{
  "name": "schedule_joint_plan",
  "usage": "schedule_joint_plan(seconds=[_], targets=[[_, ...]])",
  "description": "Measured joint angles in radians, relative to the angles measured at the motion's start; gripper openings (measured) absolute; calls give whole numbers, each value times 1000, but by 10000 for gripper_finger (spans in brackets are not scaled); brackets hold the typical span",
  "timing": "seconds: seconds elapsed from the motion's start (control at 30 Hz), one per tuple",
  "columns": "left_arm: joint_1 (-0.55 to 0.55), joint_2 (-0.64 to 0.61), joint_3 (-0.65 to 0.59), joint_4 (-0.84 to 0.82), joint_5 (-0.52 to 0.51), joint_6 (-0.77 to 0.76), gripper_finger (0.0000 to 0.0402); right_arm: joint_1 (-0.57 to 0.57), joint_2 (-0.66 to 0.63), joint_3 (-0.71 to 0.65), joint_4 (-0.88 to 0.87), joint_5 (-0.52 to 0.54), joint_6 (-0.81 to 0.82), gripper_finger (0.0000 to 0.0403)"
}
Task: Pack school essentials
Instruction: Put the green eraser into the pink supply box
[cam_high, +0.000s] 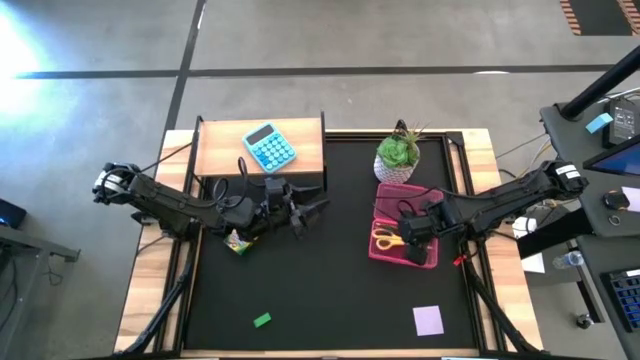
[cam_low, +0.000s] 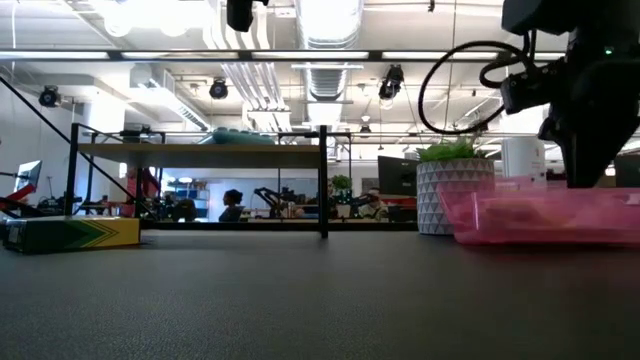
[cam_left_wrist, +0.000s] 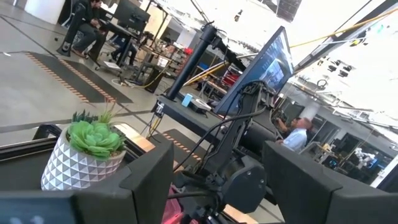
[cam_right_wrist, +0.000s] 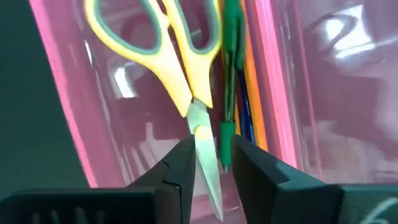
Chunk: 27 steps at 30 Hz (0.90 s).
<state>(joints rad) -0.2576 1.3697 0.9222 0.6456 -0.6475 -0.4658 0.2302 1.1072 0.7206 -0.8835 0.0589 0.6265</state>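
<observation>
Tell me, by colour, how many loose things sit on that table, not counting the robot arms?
Pink: 1, tray
Yellow: 2, scissors, crayon box
Green: 3, eraser, pen, plant
Lilac: 1, notepad
Light blue: 1, calculator
Blue: 1, pen
Orange: 1, pen or pencil
Total: 10

We find the scissors (cam_high: 385, 238) and pens (cam_right_wrist: 231, 74) lying side by side in the tray (cam_high: 395, 195) on the table's right. The plant (cam_high: 398, 153) stands just behind it; the calculator (cam_high: 270, 146) sits on the shelf (cam_high: 220, 150) at back left, and the crayon box (cam_high: 237, 242), eraser (cam_high: 262, 320) and notepad (cam_high: 428, 320) lie nearer the front.
</observation>
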Motion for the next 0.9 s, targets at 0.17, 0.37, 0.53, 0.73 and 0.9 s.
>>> schedule_joint_plan(seconds=[0.17,0.37,0.53,0.73,0.9], targets=[[0,0,0,-6,51,-1,228,0,0,39,7,14,0,83],[-5,-1,0,-65,158,-35,228,0,0,64,11,20,2,84],[-31,-7,0,-380,325,-279,228,1,0,83,11,20,1,92],[-145,0,0,-654,382,-521,228,1,-1,104,9,21,0,100],[-267,17,0,-765,390,-718,228,1,-1,110,11,20,-1,102]])
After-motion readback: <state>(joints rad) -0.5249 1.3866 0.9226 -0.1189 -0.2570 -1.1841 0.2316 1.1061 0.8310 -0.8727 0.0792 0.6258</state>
